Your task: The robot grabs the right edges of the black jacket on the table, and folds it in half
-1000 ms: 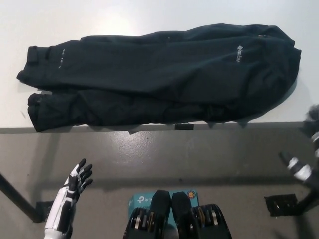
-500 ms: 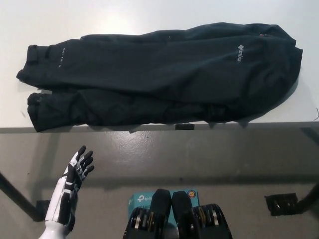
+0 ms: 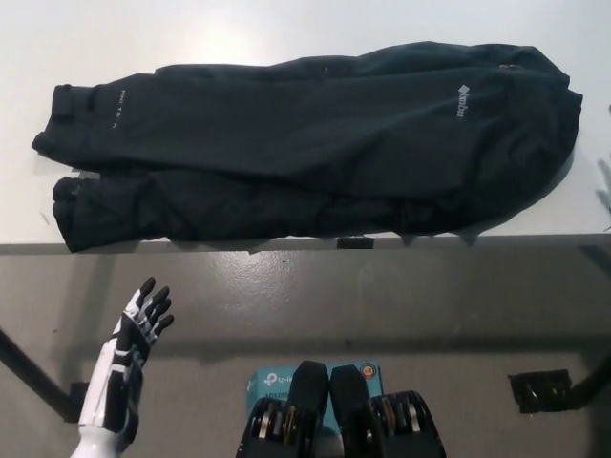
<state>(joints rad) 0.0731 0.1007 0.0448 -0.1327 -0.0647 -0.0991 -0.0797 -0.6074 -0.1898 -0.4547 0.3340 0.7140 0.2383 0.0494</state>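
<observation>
Black jacket (image 3: 315, 143) lies lengthwise left-right, sleeves pointing left.

Left hand raised and open; right hand out of the picture.

The white left hand (image 3: 141, 315) shows at the lower left, its forearm rising from the bottom edge and leaning slightly toward the right. Its dark-tipped fingers (image 3: 148, 286) point up and are spread apart, holding nothing. The right arm and hand cannot be seen in the head view.

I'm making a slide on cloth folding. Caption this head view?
Black jacket spread across the white table; the white left hand hangs open below the table edge.
</observation>
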